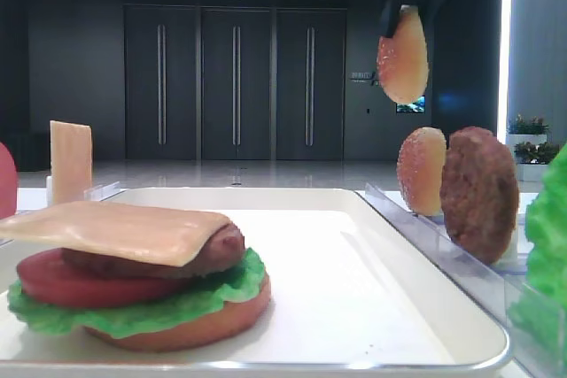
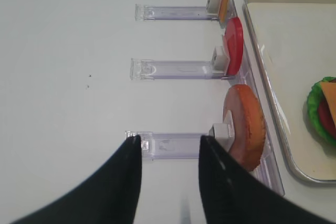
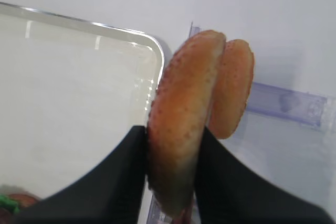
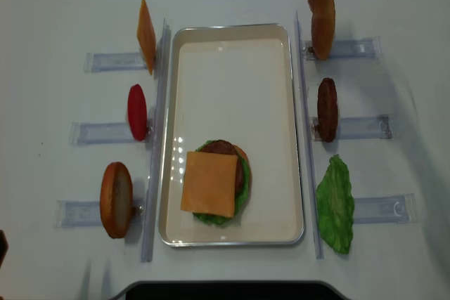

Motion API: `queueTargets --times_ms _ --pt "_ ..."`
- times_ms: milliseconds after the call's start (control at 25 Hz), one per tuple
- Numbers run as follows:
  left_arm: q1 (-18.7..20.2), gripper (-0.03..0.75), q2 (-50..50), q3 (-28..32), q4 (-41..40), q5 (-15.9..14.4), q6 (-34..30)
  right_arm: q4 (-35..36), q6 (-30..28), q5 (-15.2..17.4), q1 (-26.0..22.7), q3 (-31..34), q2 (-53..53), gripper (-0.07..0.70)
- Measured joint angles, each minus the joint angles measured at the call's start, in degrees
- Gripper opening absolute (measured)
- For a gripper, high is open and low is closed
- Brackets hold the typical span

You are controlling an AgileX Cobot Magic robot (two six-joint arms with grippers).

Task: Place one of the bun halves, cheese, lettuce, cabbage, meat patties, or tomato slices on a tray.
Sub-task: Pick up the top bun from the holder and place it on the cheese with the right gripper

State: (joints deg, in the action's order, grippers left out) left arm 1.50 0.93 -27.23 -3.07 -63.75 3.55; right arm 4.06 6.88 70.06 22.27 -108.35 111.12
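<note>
My right gripper (image 3: 173,131) is shut on a speckled golden bun half (image 3: 181,124), which stands on edge between the black fingers. It hangs in the air (image 1: 403,55) above the right-hand rack, just beyond the far right corner of the white tray (image 4: 295,124). A smaller speckled bun (image 3: 233,87) stands in the rack right behind it. On the tray sits a stack of orange bun base, lettuce (image 1: 133,307), tomato slice (image 1: 53,281), meat patty (image 1: 221,250) and cheese (image 4: 209,184). My left gripper (image 2: 170,140) is open over bare table to the left of the tray.
Clear racks (image 4: 112,61) flank the tray. The left ones hold a cheese slice (image 4: 145,36), a tomato slice (image 4: 137,112) and an orange bun base (image 2: 244,127). The right ones hold a meat patty (image 4: 326,109) and a lettuce leaf (image 4: 335,204).
</note>
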Motion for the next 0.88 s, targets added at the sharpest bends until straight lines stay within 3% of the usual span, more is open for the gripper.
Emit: queueTargets --times_ms 560,680,880 --pt "0.0 0.282 0.0 0.0 0.0 0.0 0.0 0.06 3.77 0.1 1.66 0.82 -6.2 0.199" --pt "0.0 0.282 0.0 0.0 0.0 0.0 0.0 -0.46 5.4 0.15 2.94 4.66 -11.83 0.199" --pt "0.0 0.282 0.0 0.0 0.0 0.0 0.0 -1.91 9.63 0.03 4.68 16.71 -23.64 0.199"
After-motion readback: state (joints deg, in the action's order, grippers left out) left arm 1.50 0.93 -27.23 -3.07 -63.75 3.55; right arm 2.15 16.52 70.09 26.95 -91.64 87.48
